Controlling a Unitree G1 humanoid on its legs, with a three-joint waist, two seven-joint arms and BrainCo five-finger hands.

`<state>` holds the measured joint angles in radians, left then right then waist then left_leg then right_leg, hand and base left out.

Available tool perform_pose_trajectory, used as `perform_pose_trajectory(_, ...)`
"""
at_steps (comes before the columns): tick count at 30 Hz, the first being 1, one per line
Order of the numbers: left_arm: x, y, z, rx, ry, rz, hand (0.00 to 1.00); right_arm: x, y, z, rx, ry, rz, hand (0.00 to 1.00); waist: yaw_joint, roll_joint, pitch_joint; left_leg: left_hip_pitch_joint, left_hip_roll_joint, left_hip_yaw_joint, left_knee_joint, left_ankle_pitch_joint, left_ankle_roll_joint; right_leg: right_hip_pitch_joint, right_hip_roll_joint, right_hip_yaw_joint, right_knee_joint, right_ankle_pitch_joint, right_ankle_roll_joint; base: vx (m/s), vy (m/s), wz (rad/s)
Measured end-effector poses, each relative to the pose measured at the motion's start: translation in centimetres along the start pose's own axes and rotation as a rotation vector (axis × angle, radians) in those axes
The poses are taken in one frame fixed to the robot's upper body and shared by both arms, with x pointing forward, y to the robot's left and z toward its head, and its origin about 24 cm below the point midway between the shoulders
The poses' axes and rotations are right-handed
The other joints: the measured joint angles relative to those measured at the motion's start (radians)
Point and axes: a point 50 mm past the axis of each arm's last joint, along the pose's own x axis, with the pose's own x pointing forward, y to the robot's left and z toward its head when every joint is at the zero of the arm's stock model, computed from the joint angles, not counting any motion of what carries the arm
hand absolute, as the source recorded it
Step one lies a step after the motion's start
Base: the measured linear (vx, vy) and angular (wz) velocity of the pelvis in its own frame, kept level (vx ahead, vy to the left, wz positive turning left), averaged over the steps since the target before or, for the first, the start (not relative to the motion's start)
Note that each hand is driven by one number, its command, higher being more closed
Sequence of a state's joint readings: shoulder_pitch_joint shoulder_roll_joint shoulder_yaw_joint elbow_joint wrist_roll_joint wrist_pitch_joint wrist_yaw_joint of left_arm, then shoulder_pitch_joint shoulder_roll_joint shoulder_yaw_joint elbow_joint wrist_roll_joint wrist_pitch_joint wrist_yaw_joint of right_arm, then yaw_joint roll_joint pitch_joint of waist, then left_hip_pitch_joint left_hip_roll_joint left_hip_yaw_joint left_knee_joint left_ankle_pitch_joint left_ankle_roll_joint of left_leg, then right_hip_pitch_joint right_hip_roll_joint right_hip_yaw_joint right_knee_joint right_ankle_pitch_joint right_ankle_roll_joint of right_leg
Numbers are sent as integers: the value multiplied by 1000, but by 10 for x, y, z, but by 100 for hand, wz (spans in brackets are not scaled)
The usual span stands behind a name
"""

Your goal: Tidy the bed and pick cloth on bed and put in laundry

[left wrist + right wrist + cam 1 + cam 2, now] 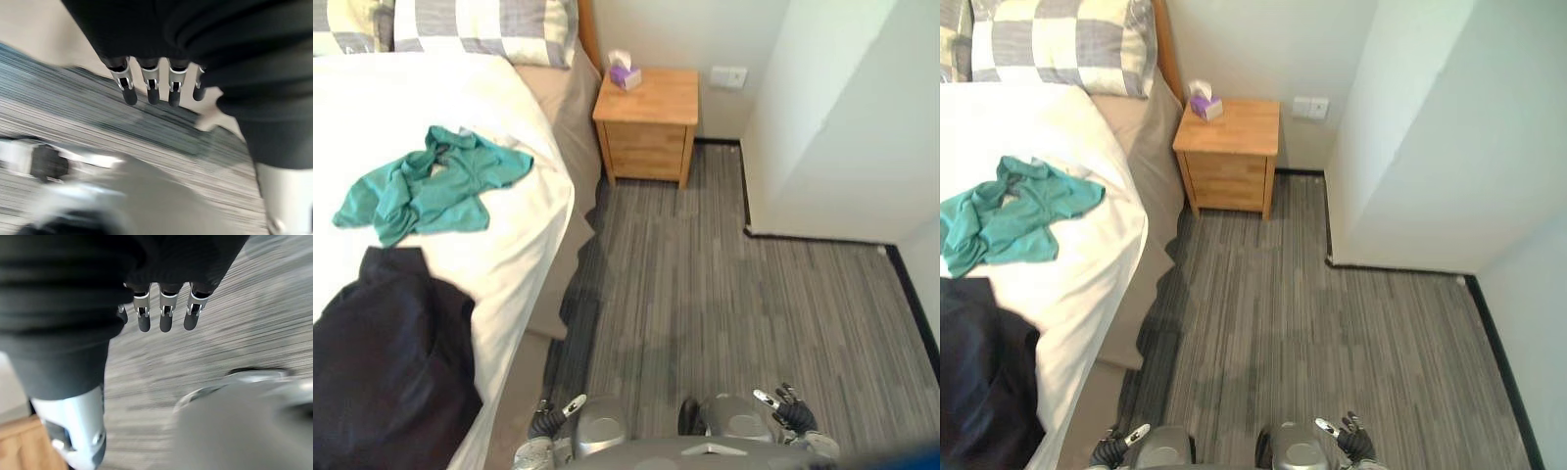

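to the robot's left, the bed (440,78) takes up the biggest share of the scene, its white cover rumpled and hanging down over a tan base at the side. beside it runs the grey striped carpet floor (724,294), where the robot stands, probably so it can reach in from the bed's side.

nearest on the cover lies a dark cloth (382,362), bunched in a heap that spills toward the bed's edge. it runs off the bottom and left of the view, so its full shape cannot be made out. farther up, well apart from the pillows, lies a teal cloth (431,186), crumpled, with folds hiding what kind of garment it is. both look dropped rather than laid out, and both are yet to be picked up.

two checked pillows (489,27) sit at the head, cut off at the top. a wooden nightstand (651,122) stands against the wall just beside the bed, with a small tissue box (625,73) at its back corner.

the left hand (553,416) and right hand (786,406) hang low at the robot's sides over the carpet. each has its fingers (149,81) (165,313) straight and slack and grasps nothing, judged as waiting for a first reach.
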<state>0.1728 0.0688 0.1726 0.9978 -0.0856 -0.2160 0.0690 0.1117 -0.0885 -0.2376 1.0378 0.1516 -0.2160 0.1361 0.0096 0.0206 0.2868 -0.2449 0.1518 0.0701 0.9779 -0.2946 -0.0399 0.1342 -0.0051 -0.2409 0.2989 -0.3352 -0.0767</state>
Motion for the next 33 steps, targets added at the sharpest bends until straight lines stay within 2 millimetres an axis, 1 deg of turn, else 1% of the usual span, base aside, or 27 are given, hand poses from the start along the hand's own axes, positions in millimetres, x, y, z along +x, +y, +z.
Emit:
perform_pose_trajectory(1,-1,1,0,-1,-9,-3,0,1,3,2,2,-7,8,0,14,-8,3,-33,-19,60,-152,4,5,39,-22,11,-26,-10,21,743,53,-45)
perform_pose_trajectory(2,0,-1,2,1,-14,-8,0,2,8,5,-3,-20,32,0,21,-10,0,-56,-57,176,-454,79,12,107,-57,10,-68,-34,61,798,118,-29)
perform_pose_trajectory(3,0,-1,1,2,-13,-9,0,2,8,5,-4,-20,36,0,22,-8,1,-60,-74,208,-560,168,39,141,-67,10,-90,-42,72,731,145,-23)
perform_pose_trajectory(4,0,-1,0,3,-9,-9,0,2,8,4,-3,-14,37,0,30,-13,-1,-48,-88,231,-594,242,87,174,-79,19,-110,-48,84,807,161,1)
perform_pose_trajectory(5,2,5,5,21,-16,1,0,2,23,-2,3,1,72,0,29,-35,-38,-37,-132,258,-591,214,145,206,-111,34,-149,-12,87,672,132,13)
perform_pose_trajectory(6,4,3,9,21,-26,-5,0,3,27,1,-4,-4,85,0,18,-32,-40,-54,-123,262,-557,215,176,206,-112,41,-154,23,90,787,186,20)
perform_pose_trajectory(7,6,3,14,18,-39,-5,0,7,36,5,-19,-8,110,0,27,-29,-28,-107,-57,300,-384,190,178,229,-97,76,-165,99,102,698,224,-11)
perform_pose_trajectory(8,6,6,15,10,-38,8,0,9,38,10,-20,-19,108,0,50,-38,-29,-157,-43,324,-294,134,86,236,-100,109,-129,130,118,622,240,-30)
perform_pose_trajectory(9,5,4,11,21,-16,3,0,6,29,4,-30,2,79,0,53,-31,-55,-128,-62,306,-439,143,85,210,-99,111,-33,124,137,502,257,-38)
perform_pose_trajectory(10,5,3,9,31,-8,-3,0,6,26,4,-41,6,72,0,56,-26,-59,-114,-68,297,-446,120,195,186,-96,111,65,114,161,471,218,5)
perform_pose_trajectory(11,6,18,7,69,18,26,0,7,28,1,-35,26,56,0,49,-88,-62,-72,-133,308,-446,74,177,104,-174,118,314,125,205,603,191,22)
perform_pose_trajectory(12,6,20,7,81,23,36,0,9,29,2,-40,33,52,0,34,-109,-58,-28,-160,306,-448,37,178,-7,-227,124,564,140,240,528,90,32)
perform_pose_trajectory(13,7,19,6,80,31,38,0,9,29,3,-44,37,49,0,33,-110,-58,4,-164,302,-452,23,174,-52,-239,121,655,125,233,512,79,14)
perform_pose_trajectory(14,6,17,6,83,32,32,0,9,28,1,-64,43,44,0,33,-94,-48,65,-171,291,-474,22,184,-94,-248,98,726,92,233,490,76,34)
perform_pose_trajectory(15,6,12,6,87,28,10,0,10,26,7,-62,14,34,0,26,-70,-42,168,-182,262,-545,22,183,-133,-245,61,716,44,221,485,60,50)
perform_pose_trajectory(17,6,8,6,68,30,-5,0,12,24,12,-81,-5,33,0,18,-49,-41,253,-186,211,-616,29,172,-168,-228,11,619,7,201,398,-8,75)
perform_pose_trajectory(19,6,5,5,30,38,-4,0,11,23,13,-77,-12,32,0,8,-32,-49,325,-186,102,-701,41,153,-218,-220,-41,375,3,189,425,-130,129)
perform_pose_trajectory(20,6,5,5,23,39,-1,0,11,23,13,-69,-13,29,0,8,-33,-49,337,-185,70,-715,42,148,-230,-221,-40,311,10,189,429,-238,165)
perform_pose_trajectory(22,7,4,8,-6,31,7,0,11,24,14,-46,-28,28,0,8,-31,-51,351,-161,-75,-727,20,114,-261,-217,4,83,98,178,363,-320,170)
perform_pose_trajectory(23,7,3,8,-23,28,13,0,10,25,13,-47,-30,31,0,9,-29,-51,350,-150,-112,-723,10,103,-271,-206,36,37,132,172,477,-521,169)
perform_pose_trajectory(24,7,4,7,-53,28,32,0,10,29,13,-62,-32,50,0,11,-32,-53,338,-134,-183,-699,-13,71,-280,-185,127,-59,200,167,497,-580,175)
perform_pose_trajectory(25,6,11,6,-75,19,67,0,9,40,9,-87,-23,93,0,17,-64,-71,311,-142,-245,-646,-55,33,-260,-176,234,-147,286,192,492,-604,175)
perform_pose_trajectory(26,5,13,5,-80,23,78,0,9,40,9,-98,-23,98,0,23,-53,-67,302,-126,-268,-612,-74,17,-247,-162,225,-133,334,185,325,-400,145)
perform_pose_trajectory(27,4,2,4,-111,22,64,0,10,34,15,-127,-38,90,0,47,-10,-72,295,-76,-247,-584,-74,5,-237,-135,174,-67,292,166,218,-268,93)
perform_pose_trajectory(29,3,-4,3,-142,17,61,0,10,34,18,-169,-53,105,0,53,8,-78,313,-35,-262,-605,-54,-22,-238,-119,192,76,211,158,296,-342,148)
perform_pose_trajectory(31,2,-4,3,-155,11,67,0,10,43,17,-198,-50,142,0,59,-9,-85,343,-20,-269,-656,-2,-43,-230,-126,173,177,147,150,235,-297,153)
perform_pose_trajectory(33,0,2,-2,-204,20,101,0,11,60,16,-215,-38,202,0,71,-20,-109,320,9,-225,-698,65,-46,-197,-143,93,161,121,144,158,-292,120)
